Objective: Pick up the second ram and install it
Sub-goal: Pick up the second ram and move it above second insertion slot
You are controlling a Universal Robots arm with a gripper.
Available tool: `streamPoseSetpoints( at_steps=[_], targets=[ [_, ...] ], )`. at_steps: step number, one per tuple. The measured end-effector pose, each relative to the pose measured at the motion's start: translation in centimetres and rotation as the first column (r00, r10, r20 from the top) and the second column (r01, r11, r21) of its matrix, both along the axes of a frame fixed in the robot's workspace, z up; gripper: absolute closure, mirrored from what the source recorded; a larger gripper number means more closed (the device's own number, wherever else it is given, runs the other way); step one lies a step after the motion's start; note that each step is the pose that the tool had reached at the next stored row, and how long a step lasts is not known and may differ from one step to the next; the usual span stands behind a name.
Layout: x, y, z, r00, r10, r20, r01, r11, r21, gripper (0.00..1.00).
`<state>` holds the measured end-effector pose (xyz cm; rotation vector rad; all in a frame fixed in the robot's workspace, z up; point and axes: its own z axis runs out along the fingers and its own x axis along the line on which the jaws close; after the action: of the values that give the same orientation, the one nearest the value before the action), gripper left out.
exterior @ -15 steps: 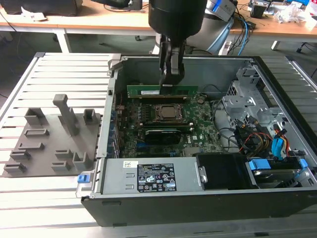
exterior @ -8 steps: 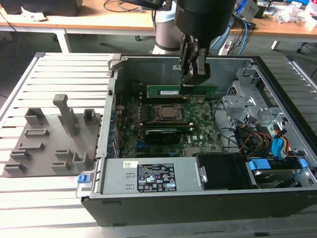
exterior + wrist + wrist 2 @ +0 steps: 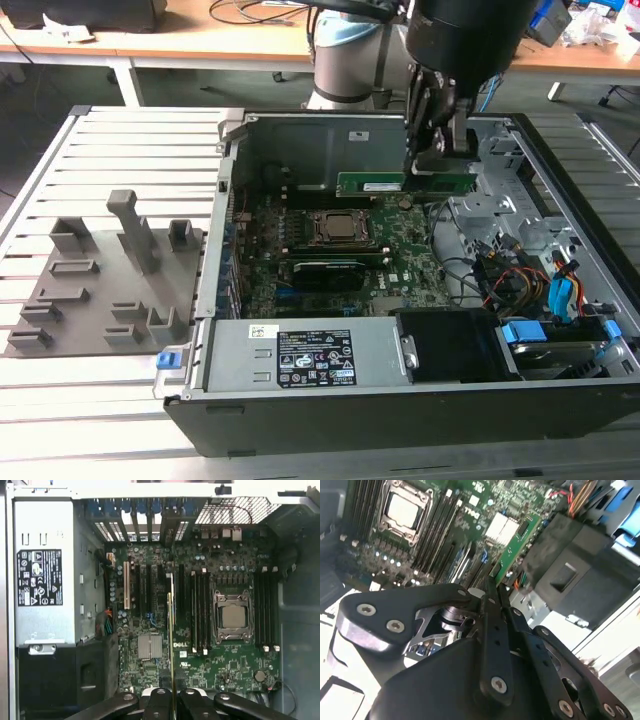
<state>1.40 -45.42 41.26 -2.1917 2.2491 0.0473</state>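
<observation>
- Fixture (image 3: 100,290): this grey plate with upright blocks lies on the slatted surface (image 3: 130,150) at the exterior view's left, well apart from the computer. I see no green stick in its blocks.
- Case (image 3: 300,150): it lies on its side with the open face up in the middle of the exterior view. That likely lets the arm reach the board from straight above.
- Supply (image 3: 300,355): the grey box sits along the lower edge of the case, away from the work.
- Card (image 3: 325,272): the long black card lies across the board just below the socket (image 3: 340,228). It is apart from the stick.
- Slots (image 3: 199,610): in the first wrist view these long black slots run beside the socket, parallel to the stick held over them. I cannot tell whether any slot is filled.
- Ram (image 3: 375,184): it hangs level in the upper centre of the exterior view, above the board and beyond the socket, touching no slot. The first wrist view shows the ram (image 3: 171,645) edge-on as a thin line. The second wrist view shows the ram (image 3: 520,542) jutting out from the fingers. I judge it is held on edge so that its contact side faces the board, and it is not yet seated.
- Pincer (image 3: 440,168): it comes down from the top of the exterior view and is clamped on the ram near the stick's middle. Most of the stick's length is left free. The pincer (image 3: 492,587) (image 3: 172,697) shows its fingers pressed flat on both faces in both wrist views.
- Cables (image 3: 520,280): these bundles lie at the exterior view's right, clear of the held stick.
</observation>
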Motion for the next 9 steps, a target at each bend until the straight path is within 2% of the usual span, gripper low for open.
streamPoseSetpoints(
  at_steps=[4,8,9],
  targets=[
    [1.2,0.00,0.00,1.0000,0.000,-0.0008,0.000,1.0000,-0.0001,0.86],
    [1.4,0.00,0.00,1.0000,0.000,-0.0010,0.000,1.0000,0.0011,0.86],
    [1.4,-0.02,0.00,1.0000,-0.001,-0.0010,0.001,1.0000,0.0071,0.86]
  ],
)
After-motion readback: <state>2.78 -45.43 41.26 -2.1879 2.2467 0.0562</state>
